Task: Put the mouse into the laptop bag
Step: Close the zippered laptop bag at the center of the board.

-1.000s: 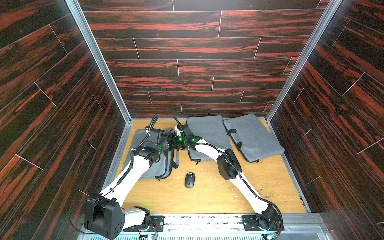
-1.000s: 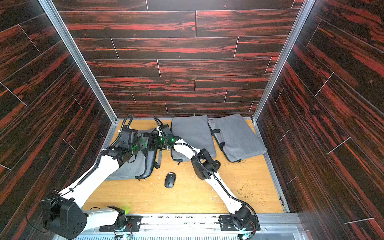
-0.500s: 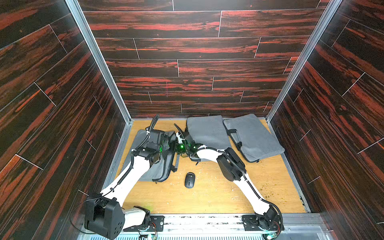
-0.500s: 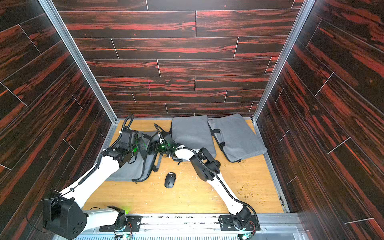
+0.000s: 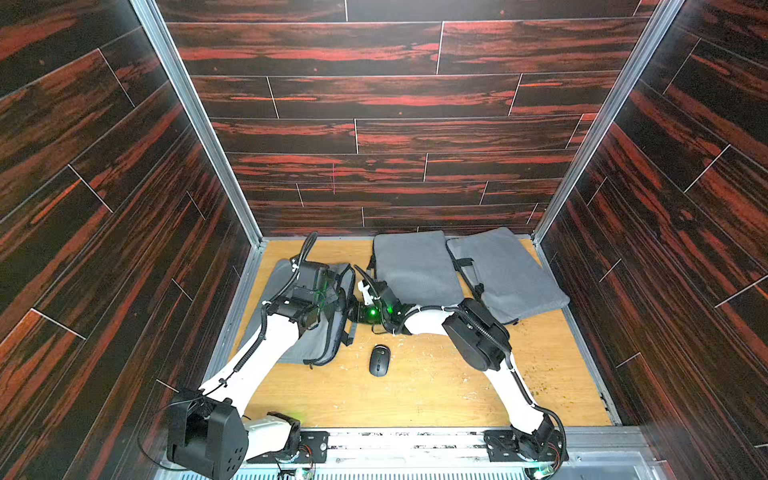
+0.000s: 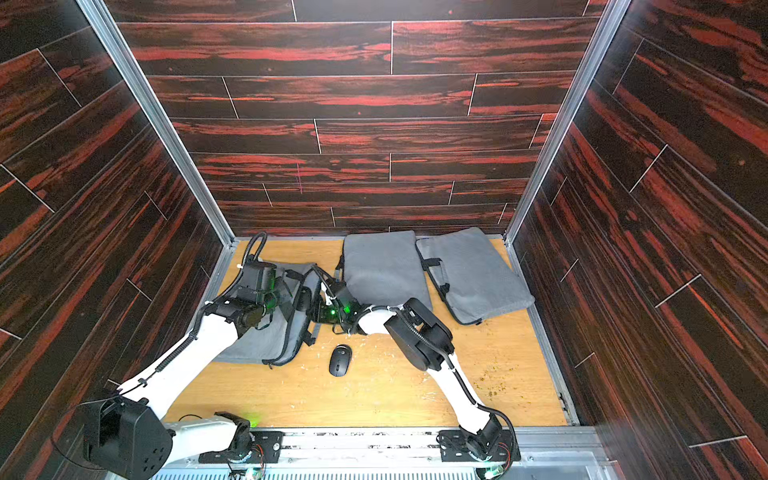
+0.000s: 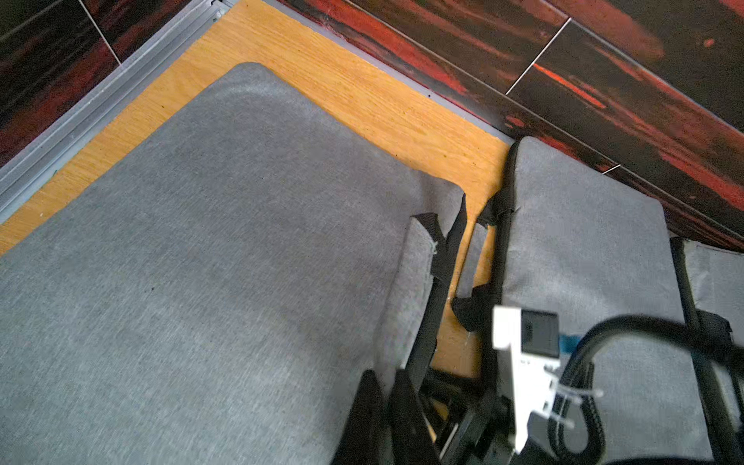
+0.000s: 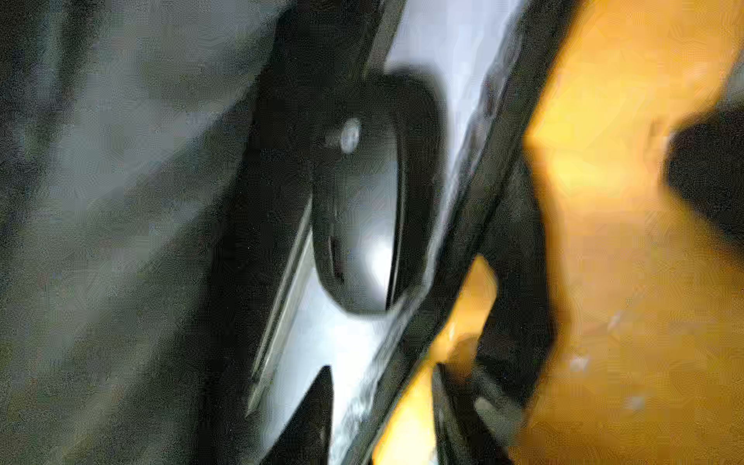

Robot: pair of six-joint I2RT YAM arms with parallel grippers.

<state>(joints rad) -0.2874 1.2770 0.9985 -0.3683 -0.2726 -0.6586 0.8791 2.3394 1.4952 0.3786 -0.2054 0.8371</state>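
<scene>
The grey laptop bag (image 5: 307, 345) lies at the left, its black-edged mouth held apart. My left gripper (image 7: 388, 402) is shut on the bag's upper edge and holds it up. One black mouse (image 8: 362, 217) lies inside the mouth and shows as a dark oval (image 6: 304, 298) in a top view. A second black mouse (image 5: 379, 360) rests on the wooden floor in front of the bag, untouched. My right gripper (image 8: 382, 402) hovers at the mouth (image 5: 353, 309) with its jaws apart. The bag's rim runs between them, and nothing is gripped.
Two more grey bags (image 5: 415, 270) (image 5: 503, 274) lie flat along the back wall. Dark wood-pattern walls and metal rails enclose the floor on three sides. My right arm's elbow (image 5: 473, 336) hangs low over the floor right of the loose mouse.
My right gripper has drawn back from the bag's mouth toward the front while its jaws narrowed. The left arm and the mouse on the floor have stayed put.
</scene>
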